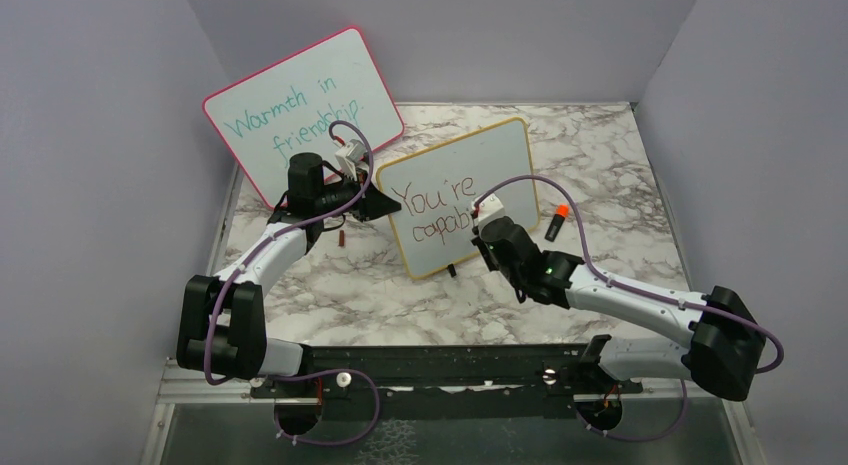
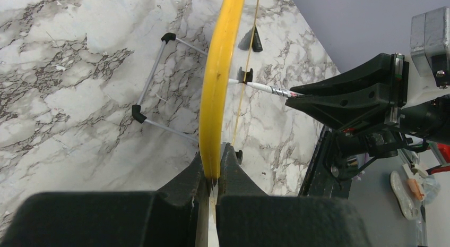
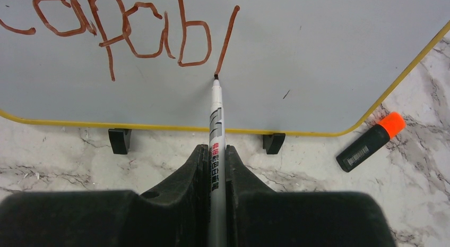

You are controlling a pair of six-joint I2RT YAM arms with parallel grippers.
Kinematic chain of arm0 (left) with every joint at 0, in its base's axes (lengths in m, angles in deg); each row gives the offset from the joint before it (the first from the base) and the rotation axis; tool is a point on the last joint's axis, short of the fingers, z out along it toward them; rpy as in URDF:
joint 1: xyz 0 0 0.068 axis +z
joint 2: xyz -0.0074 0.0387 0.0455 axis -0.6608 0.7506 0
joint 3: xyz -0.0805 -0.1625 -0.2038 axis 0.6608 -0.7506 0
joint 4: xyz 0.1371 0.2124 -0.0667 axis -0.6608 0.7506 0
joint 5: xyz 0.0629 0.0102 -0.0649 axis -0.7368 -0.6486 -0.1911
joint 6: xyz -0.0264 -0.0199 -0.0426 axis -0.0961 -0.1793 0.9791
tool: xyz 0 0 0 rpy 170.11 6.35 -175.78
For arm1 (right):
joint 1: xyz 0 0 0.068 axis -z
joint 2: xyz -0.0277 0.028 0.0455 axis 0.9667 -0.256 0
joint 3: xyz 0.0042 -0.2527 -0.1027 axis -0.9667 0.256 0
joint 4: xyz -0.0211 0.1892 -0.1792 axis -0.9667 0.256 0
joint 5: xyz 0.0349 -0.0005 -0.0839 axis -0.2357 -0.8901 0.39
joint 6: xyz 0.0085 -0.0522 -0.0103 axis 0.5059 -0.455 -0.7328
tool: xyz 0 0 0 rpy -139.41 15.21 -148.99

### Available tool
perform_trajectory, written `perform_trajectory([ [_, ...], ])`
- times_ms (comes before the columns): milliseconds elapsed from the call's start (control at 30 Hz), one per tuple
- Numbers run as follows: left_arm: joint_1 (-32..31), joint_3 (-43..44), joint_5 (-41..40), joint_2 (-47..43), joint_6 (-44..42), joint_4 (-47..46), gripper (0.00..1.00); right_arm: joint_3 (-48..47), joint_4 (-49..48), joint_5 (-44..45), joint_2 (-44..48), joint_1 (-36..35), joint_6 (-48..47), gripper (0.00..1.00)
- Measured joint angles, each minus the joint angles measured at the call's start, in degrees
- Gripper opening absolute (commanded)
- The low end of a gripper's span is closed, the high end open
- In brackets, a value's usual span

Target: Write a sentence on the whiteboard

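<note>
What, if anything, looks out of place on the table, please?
An orange-capped marker lies loose on its side on the table, right of the whiteboard, and a small dark red piece, possibly a cap, lies left of it. Nothing looks spilled or damaged.

The left arm (image 1: 268, 253) and right arm (image 1: 640, 293) wear white shells between bulky black joint housings. A purple cable (image 1: 369, 163) loops back from the fingers along each. The fingers (image 3: 183, 178) are matte black wedges, widening rearward into a blocky black body. Behind the right gripper (image 3: 215, 151) a green light (image 1: 548, 272) glows, possibly a status lamp.
</note>
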Motion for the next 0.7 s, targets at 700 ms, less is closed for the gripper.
perform_trajectory([
  [700, 0.0, 0.5, 0.0, 0.0, -0.2, 0.9, 0.00, 2.7, -2.8, 0.5, 3.8, 2.5, 0.2, 0.01],
])
